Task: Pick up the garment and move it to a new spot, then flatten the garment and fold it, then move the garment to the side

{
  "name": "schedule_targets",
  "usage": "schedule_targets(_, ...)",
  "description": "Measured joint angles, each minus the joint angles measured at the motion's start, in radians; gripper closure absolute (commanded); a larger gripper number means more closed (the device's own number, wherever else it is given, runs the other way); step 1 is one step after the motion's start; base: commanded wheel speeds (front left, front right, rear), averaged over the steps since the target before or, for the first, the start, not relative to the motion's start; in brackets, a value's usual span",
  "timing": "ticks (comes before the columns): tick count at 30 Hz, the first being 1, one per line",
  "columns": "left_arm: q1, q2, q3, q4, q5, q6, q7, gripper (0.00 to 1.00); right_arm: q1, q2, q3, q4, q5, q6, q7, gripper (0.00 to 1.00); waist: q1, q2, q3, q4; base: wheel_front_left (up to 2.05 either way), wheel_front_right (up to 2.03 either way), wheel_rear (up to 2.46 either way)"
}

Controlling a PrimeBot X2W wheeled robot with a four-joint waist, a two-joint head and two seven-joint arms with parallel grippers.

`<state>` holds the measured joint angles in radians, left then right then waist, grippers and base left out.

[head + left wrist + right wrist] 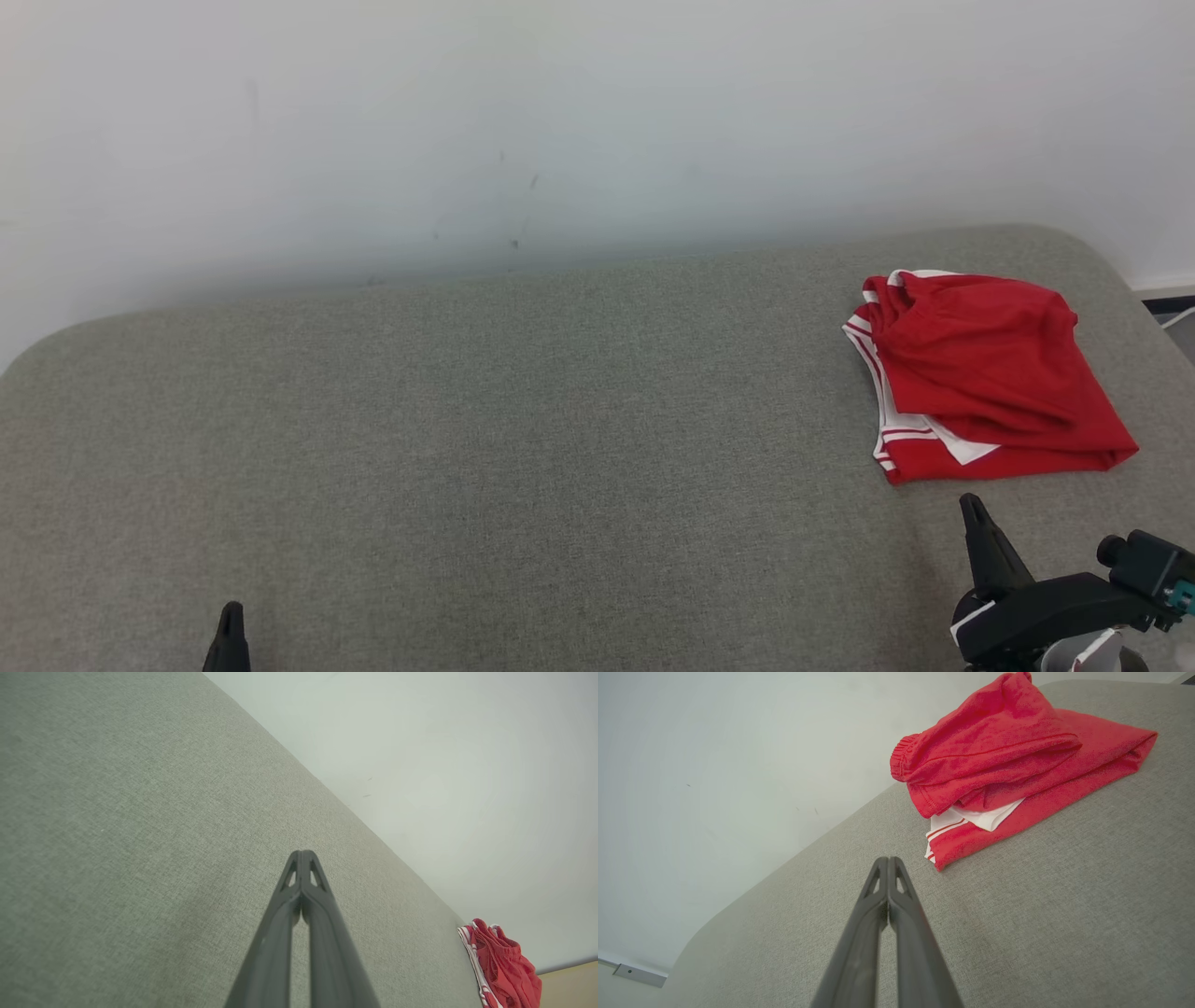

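While both arms sit low at the near edge of the cushion (467,420), the right gripper (971,504) points up and away toward the garment (980,373). Its two dark fingers are pressed together along their length, and they hold nothing. The tip stands near the garment's closest hem without touching it, with a strip of bare grey fabric between them.

The left gripper (231,611) rises at the lower left of the head view, well apart from the garment. In its wrist view the fingers likewise lie flat against each other, empty, above plain upholstery.

The garment is red with white striped trim and an elastic waistband. It lies folded in a loose bundle at the right far end of the cushion, beside the rounded corner. A pale wall (560,121) runs directly behind the cushion's far edge.
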<state>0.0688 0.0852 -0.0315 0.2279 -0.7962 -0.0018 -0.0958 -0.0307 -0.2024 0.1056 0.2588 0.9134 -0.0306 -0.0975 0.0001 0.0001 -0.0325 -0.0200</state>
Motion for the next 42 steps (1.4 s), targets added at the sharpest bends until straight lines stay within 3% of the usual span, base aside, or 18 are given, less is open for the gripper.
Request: schedule_targets(42, -0.104, -0.029, 0.085, 0.046, -0.554, -0.087, 0.147, 1.0, -0.041, 0.108, -0.166, 0.029, 0.472, 0.104, 0.146, 1.0, -0.0001, 0.0, 0.024, 0.014, 0.0, 0.0, 0.0)
